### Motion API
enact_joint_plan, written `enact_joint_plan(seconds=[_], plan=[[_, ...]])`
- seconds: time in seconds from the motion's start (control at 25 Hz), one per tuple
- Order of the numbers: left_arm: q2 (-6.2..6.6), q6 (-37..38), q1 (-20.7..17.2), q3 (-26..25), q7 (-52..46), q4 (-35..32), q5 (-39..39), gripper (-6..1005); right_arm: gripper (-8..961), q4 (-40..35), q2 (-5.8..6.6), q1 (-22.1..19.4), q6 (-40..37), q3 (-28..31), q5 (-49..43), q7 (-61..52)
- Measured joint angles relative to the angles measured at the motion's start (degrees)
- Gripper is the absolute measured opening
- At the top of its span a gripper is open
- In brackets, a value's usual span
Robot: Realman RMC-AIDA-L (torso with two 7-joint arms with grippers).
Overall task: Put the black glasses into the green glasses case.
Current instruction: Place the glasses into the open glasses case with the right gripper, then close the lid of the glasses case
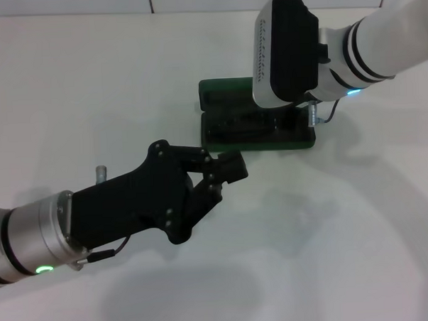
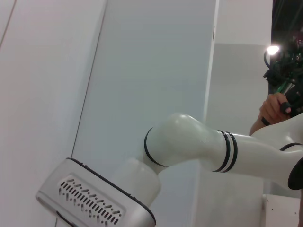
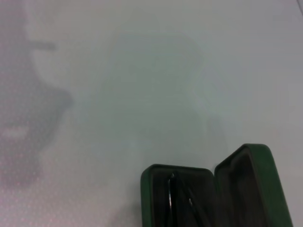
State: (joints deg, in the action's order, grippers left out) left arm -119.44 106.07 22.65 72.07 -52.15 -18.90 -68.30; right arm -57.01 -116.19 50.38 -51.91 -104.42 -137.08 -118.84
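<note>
Case: the dark green hard-shell glasses case [image 1: 234,124] lies open on the white table [image 1: 90,80], lid raised.
Glasses: the thin black-framed glasses [image 3: 177,196] rest inside the case's grey-lined base.
Left gripper: the black left gripper [image 1: 225,171] hovers just beside the case, fingers together, holding nothing.
Right gripper: above the case; finger state cannot be told.

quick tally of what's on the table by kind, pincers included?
green glasses case, open: 1
black glasses, inside the case: 1
pincers: 2, left pincer beside the case, right pincer above it
Total: 4
</note>
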Motion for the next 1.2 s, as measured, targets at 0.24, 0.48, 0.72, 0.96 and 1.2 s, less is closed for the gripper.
enact_joint_plan(seconds=[0.24, 0.48, 0.72, 0.96, 1.2], plan=[[0.00, 0.00, -0.21, 0.00, 0.02, 0.00, -0.05, 65, 164, -0.33, 0.00, -0.16, -0.31, 0.00, -0.04, -0.23], [0.00, 0.02, -0.23, 0.00, 0.04, 0.00, -0.01, 65, 169, -4.23, 0.00, -2.82, -2.44, 0.35, -0.03, -1.24], [0.00, 0.17, 0.08, -0.07, -0.06, 0.00, 0.15, 66, 175, -9.66, 0.06, -7.67, -5.92, 0.54, 0.18, -1.75], [0.96, 0.21, 0.61, -2.27, -1.18, -0.69, 1.37, 66, 180, -17.02, 0.20, -14.94, -8.01, 3.19, 6.18, -0.57], [5.37, -0.93, 4.53, -11.70, -8.38, -3.64, 1.12, 66, 185, -16.55, 0.15, -23.52, -19.13, 12.67, 24.83, 11.68]])
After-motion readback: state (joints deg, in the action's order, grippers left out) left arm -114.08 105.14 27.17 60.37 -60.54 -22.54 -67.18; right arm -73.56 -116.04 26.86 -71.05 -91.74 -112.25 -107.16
